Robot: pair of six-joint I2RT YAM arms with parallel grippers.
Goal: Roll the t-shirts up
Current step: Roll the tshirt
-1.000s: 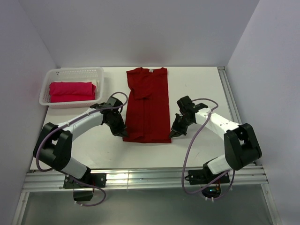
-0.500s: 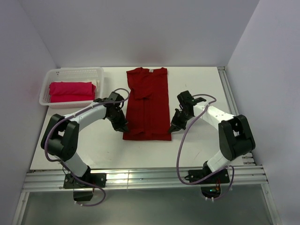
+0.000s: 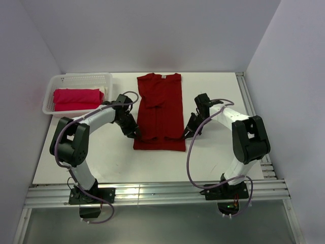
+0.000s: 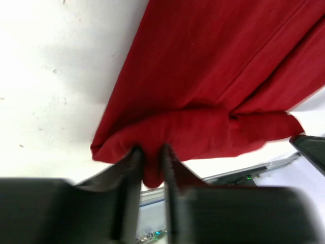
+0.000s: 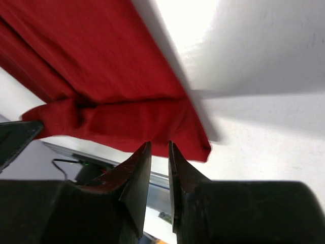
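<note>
So, top view: crimson t-shirt [image 3: 160, 109] lies flat mid-table [image 3: 111, 162], folded into a long strip, near hem turned up.
Grippers, top view: left gripper [image 3: 134, 133] and right gripper [image 3: 188, 131] sit at the two near corners.
Basket: white basket [image 3: 57, 84] at far left holds the pinkish-red t-shirt [image 3: 76, 99].
Left wrist view: pincer narrow, lump of hem wedged between the fingers [image 4: 129, 173].
Right wrist view: fingers [image 5: 137, 170] slightly apart, nothing between; hem corner just past the tips.

white table [image 3: 112, 163], pale lilac walls [image 3: 152, 35], aluminium rails [image 3: 152, 197]
</note>
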